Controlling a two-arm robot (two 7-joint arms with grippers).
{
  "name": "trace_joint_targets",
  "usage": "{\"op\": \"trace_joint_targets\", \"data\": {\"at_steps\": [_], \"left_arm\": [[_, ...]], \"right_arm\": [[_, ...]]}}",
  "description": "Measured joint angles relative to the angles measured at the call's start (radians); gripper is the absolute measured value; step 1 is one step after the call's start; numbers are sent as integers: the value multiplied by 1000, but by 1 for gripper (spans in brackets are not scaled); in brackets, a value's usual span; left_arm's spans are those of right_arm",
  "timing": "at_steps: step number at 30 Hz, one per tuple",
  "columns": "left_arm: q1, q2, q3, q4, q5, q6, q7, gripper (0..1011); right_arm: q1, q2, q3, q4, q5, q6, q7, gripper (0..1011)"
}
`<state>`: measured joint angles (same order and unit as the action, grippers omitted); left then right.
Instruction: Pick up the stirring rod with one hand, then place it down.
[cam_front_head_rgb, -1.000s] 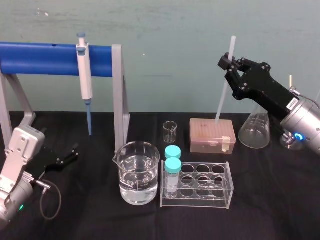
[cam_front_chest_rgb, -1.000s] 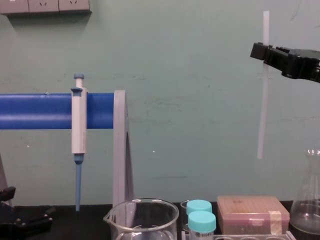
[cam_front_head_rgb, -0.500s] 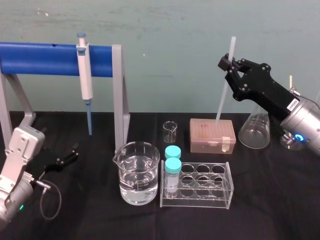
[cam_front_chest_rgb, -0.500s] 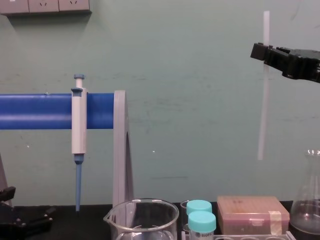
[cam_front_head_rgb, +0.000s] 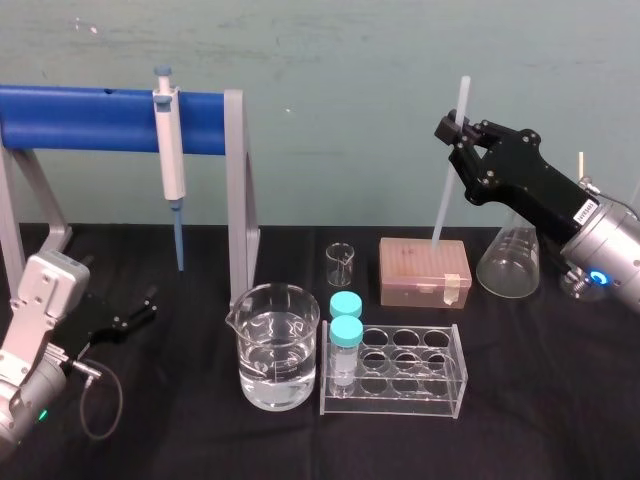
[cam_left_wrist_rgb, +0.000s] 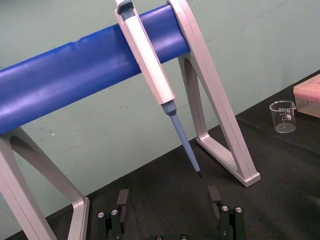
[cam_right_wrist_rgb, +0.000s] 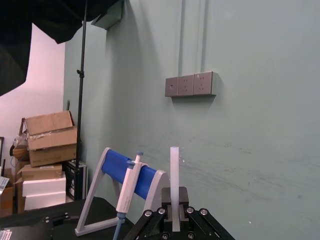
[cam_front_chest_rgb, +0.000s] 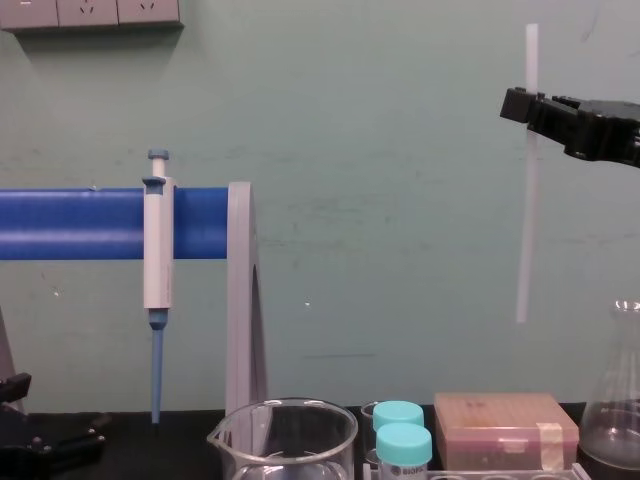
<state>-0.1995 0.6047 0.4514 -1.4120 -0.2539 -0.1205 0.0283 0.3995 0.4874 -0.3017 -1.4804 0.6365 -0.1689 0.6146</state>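
Observation:
The stirring rod (cam_front_head_rgb: 447, 180) is a long translucent-white stick held nearly upright in the air at the right, above the tan box. My right gripper (cam_front_head_rgb: 457, 131) is shut on its upper part; the rod (cam_front_chest_rgb: 526, 210) hangs well clear of the table in the chest view. In the right wrist view the rod (cam_right_wrist_rgb: 174, 172) stands up between the right gripper's (cam_right_wrist_rgb: 174, 216) black jaws. My left gripper (cam_front_head_rgb: 150, 302) rests low at the left on the black table, and in the left wrist view the left gripper (cam_left_wrist_rgb: 169, 200) is open with nothing in it.
A blue-barred rack (cam_front_head_rgb: 110, 120) holds a white pipette (cam_front_head_rgb: 168, 150). On the black table stand a beaker of water (cam_front_head_rgb: 278, 345), a clear tube rack (cam_front_head_rgb: 440, 375) with two teal-capped vials (cam_front_head_rgb: 346, 335), a small beaker (cam_front_head_rgb: 340, 262), a tan box (cam_front_head_rgb: 424, 270) and a conical flask (cam_front_head_rgb: 510, 262).
The right gripper and the rod have shifted down by a hair; otherwise nothing has visibly moved.

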Motion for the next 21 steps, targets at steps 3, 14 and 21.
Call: {"op": "trace_joint_targets", "data": {"at_steps": [3,14,21], "left_arm": [[0,0,0,0,0,0,0,1000],[0,0,0,0,0,0,0,1000],[0,0,0,0,0,0,0,1000]], "right_arm": [[0,1,0,0,0,1,0,72],[2,1,-1,4,1,2,1,72],[4,0,-3,5,1,2,2,72]]}}
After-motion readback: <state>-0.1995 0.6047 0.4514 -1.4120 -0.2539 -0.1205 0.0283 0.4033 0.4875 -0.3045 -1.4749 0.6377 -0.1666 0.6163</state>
